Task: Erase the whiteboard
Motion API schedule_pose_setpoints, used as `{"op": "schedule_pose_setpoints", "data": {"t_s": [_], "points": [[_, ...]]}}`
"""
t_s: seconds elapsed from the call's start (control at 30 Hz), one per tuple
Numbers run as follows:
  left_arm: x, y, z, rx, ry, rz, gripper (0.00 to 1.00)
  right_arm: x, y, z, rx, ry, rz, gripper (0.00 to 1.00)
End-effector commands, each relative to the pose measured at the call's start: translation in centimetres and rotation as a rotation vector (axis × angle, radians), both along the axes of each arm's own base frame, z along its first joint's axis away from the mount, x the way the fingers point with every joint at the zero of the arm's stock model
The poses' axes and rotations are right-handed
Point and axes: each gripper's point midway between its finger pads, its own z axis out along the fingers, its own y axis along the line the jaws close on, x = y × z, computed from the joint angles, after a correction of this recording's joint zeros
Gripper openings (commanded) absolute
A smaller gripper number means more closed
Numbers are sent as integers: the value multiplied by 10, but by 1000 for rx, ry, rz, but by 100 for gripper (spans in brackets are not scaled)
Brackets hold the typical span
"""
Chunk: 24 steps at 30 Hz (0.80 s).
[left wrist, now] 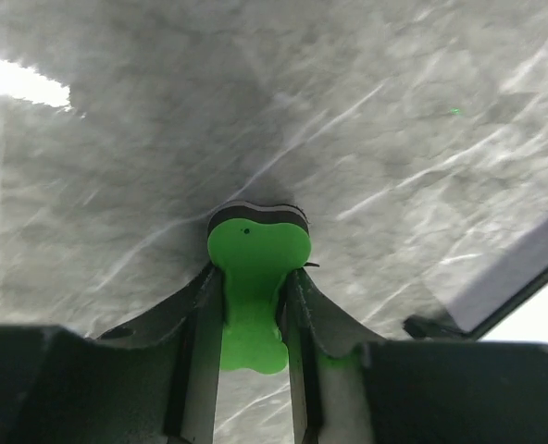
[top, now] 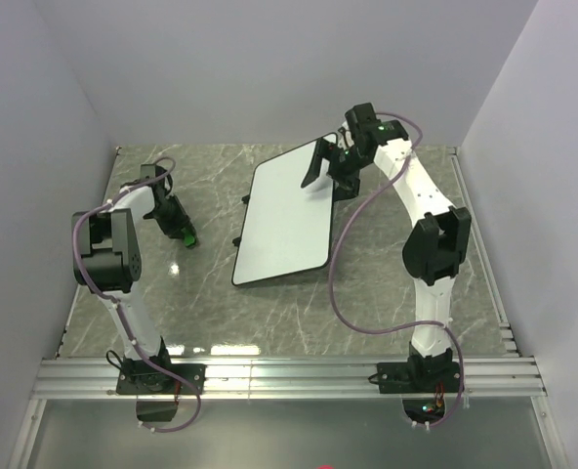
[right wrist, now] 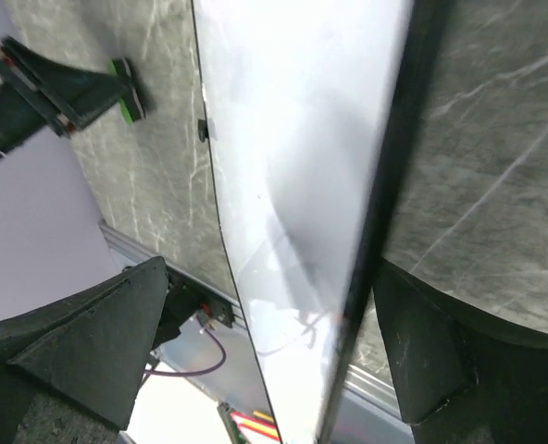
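The whiteboard [top: 284, 225] lies on the marble table, slightly angled, and its face looks plain white with no marks that I can see. My right gripper [top: 328, 174] stands open at the board's far edge. In the right wrist view the whiteboard [right wrist: 292, 139] runs between the spread fingers [right wrist: 89, 342] without touching them. To the left of the board and apart from it, my left gripper [top: 184, 233] is low over the table. It is shut on a green eraser [left wrist: 254, 277], whose dark felt end points at the marble. One corner of the whiteboard [left wrist: 542, 305] shows at the right of the left wrist view.
Grey walls close in the table on the left, back and right. An aluminium rail [top: 289, 376] carrying both arm bases runs along the near edge. A purple cable [top: 338, 264] loops from the right arm over the table beside the board.
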Motion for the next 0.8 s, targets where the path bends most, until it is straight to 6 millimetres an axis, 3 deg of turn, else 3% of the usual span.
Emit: {"op": "schedule_pose_setpoints", "data": {"t_s": [0.0,0.07,0.27,0.4,0.43,0.47,0.5,0.53,0.57,0.6,0.63,0.67,0.73,0.77], "points": [[-9,16,7,108,-8,0,32,-1,-21,50,12,-121,-27,98],[-10,19,7,135,-4,2,47,-2,-27,60,-1,-162,-34,98],[-11,14,15,168,-13,-19,76,-13,-47,92,-57,-332,-56,99],[-12,14,24,187,-19,-14,82,-29,-63,118,-74,-464,-108,99],[-10,14,30,189,-31,-9,84,-24,-69,128,-83,-527,-142,99],[-10,13,42,183,-57,-6,83,-28,-74,122,-99,-533,-159,99],[-5,12,54,176,-91,10,84,-40,-80,140,-86,-603,-183,99],[-2,9,68,163,-131,17,84,-36,-81,153,-65,-687,-205,100],[1,7,97,151,-217,25,85,-39,-89,132,-101,-674,-230,100],[7,2,115,122,-290,30,85,-47,-93,147,-85,-740,-244,100],[10,0,132,114,-350,36,85,-51,-96,142,-95,-744,-247,100],[7,-2,165,110,-448,44,85,-54,-101,138,-115,-744,-260,100],[6,-6,193,100,-579,48,85,-67,-109,131,-128,-727,-270,100],[-5,-10,227,101,-688,50,85,-78,-104,132,-99,-729,-217,100]]}}
